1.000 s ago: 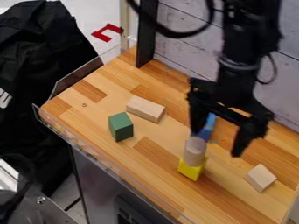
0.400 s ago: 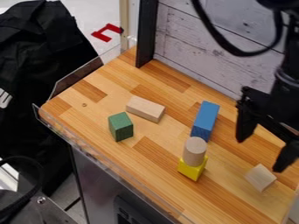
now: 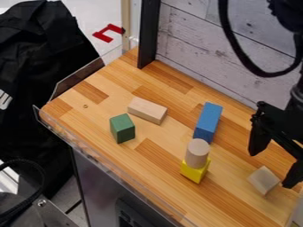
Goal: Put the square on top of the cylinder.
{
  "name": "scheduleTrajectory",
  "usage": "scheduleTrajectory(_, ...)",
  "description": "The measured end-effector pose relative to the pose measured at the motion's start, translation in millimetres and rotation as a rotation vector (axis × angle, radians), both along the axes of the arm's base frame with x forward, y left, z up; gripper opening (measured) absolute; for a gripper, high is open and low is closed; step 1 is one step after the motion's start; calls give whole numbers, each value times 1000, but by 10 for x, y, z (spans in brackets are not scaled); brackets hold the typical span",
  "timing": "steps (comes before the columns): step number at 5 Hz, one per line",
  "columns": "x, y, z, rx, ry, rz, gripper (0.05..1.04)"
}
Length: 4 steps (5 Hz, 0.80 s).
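Centrally, a smooth wooden cylinder (image 3: 197, 154) is standing upright on a yellow block (image 3: 195, 171); grained wood counter (image 3: 80, 119) is supporting both. At lower right, the pale wooden square (image 3: 263, 180) is lying near the gripper (image 3: 272, 166), whose released fingers are standing apart.

Green block (image 3: 122, 128), blue block (image 3: 208, 122), yellow block (image 3: 195, 171) — and a surface (image 3: 160, 164) striped in light and darker orange-brown.

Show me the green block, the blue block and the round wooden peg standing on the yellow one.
Green block (image 3: 122, 128): camera view, on its side faces.
Blue block (image 3: 208, 119): camera view, on its long top face.
Round wooden peg (image 3: 196, 154): camera view, on its curved side.
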<state>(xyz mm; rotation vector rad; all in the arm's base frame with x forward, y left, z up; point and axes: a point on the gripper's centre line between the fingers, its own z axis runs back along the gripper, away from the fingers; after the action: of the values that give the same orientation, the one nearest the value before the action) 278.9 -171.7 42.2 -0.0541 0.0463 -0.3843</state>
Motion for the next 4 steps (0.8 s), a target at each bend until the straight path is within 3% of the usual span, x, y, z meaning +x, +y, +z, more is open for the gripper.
scheduleTrajectory(2,40,98,-297,28,43,44,1000)
scheduleTrajectory(4,90,115,-334,28,53,51,1000)
